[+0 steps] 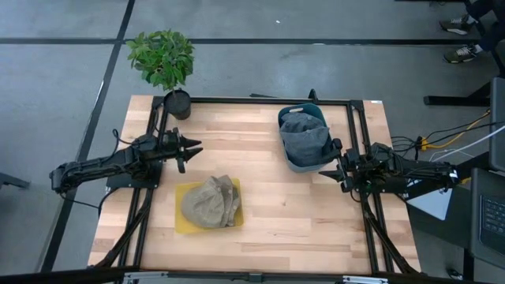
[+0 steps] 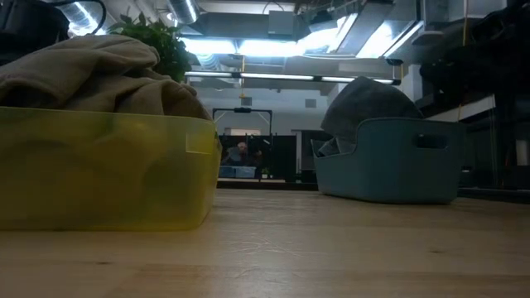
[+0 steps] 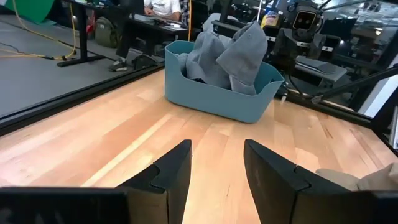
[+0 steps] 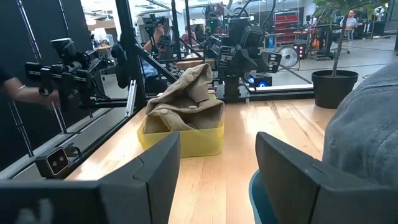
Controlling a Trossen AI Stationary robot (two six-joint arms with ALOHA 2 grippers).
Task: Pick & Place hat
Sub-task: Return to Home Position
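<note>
A tan hat (image 1: 210, 200) lies heaped in a yellow bin (image 1: 183, 223) near the table's front left; it also shows in the right wrist view as the tan hat (image 4: 181, 96) in the yellow bin (image 4: 186, 138). A grey hat (image 1: 306, 136) fills a blue bin (image 1: 295, 165) at the back right. My left gripper (image 1: 194, 147) is open, above the table's left side, behind the yellow bin, pointing at the blue bin (image 3: 214, 96). My right gripper (image 1: 334, 160) is open beside the blue bin's right side. Both hold nothing.
A potted plant (image 1: 164, 63) stands at the table's far left corner. Black rails (image 1: 260, 100) frame the table top. Bare wood lies between the two bins. Beyond the table a person (image 4: 18, 90) and other arms show in the wrist views.
</note>
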